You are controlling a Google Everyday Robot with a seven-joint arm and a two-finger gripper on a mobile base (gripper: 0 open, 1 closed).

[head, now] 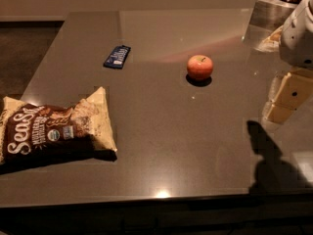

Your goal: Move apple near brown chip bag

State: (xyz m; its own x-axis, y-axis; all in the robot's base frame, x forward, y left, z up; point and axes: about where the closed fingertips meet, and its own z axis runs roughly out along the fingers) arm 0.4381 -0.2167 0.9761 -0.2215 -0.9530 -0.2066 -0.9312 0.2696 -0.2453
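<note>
The small red-orange apple (200, 67) stands upright on the grey table (171, 141), right of centre toward the back. The brown chip bag (51, 129), dark brown and cream with white "Sea S" lettering, lies flat at the table's front left edge. My gripper (285, 102) hangs at the right edge of the view, above the table's right side. It is to the right of the apple and a little nearer the front, well apart from it. Its two cream fingers (293, 89) stand apart and hold nothing. Its shadow falls on the table's front right.
A small flat dark blue wrapped bar (117, 57) lies at the back left of the table. A metal box (271, 14) with a dark container on top stands at the back right corner. The table's front edge runs along the bottom of the view.
</note>
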